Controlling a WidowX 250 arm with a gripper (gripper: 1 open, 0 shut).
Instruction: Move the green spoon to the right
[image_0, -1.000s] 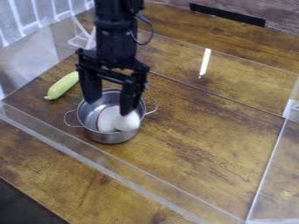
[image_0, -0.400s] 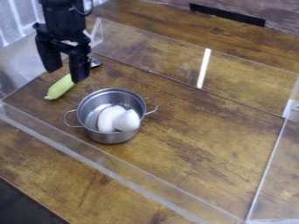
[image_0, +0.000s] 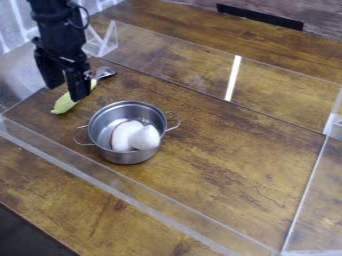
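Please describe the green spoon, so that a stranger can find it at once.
Find the steel pot on the wooden table. Just beyond it, toward the upper left, lies the green spoon, partly under the black gripper. Its yellow-green handle sets it apart.

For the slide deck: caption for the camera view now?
Gripper over the green spoon, beside a steel pot holding a white object.
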